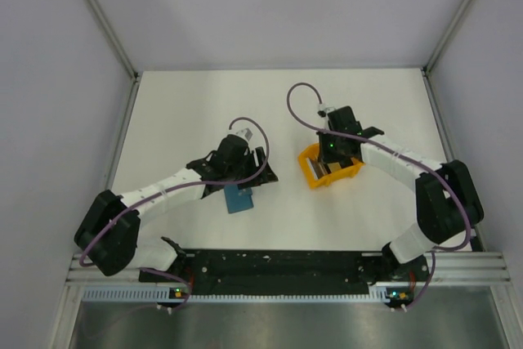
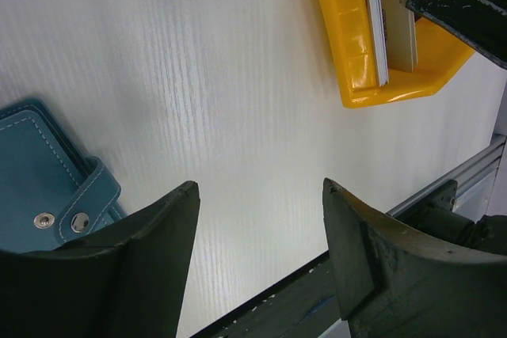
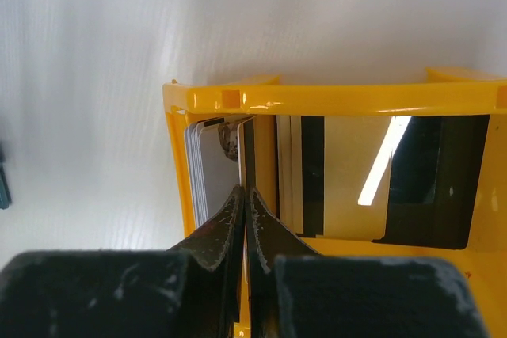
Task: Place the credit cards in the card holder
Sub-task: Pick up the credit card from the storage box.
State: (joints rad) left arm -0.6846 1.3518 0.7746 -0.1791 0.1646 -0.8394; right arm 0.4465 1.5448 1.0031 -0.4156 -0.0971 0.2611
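**Pick-up under way: one card pinched, jaws to reopen**

Left of centre in the overhead view lies the card holder (image 1: 239, 199), strap snaps showing (its contents can't be seen). The left gripper (image 2: 261, 191) hangs beside it, jaws wide and empty. Right of centre, the orange tray (image 1: 327, 171) holds the credit cards (image 3: 206, 172) on edge. The right gripper (image 3: 244, 203) is pinched tight on one card (image 3: 248, 156). The next move probably calls for opening the right gripper again.
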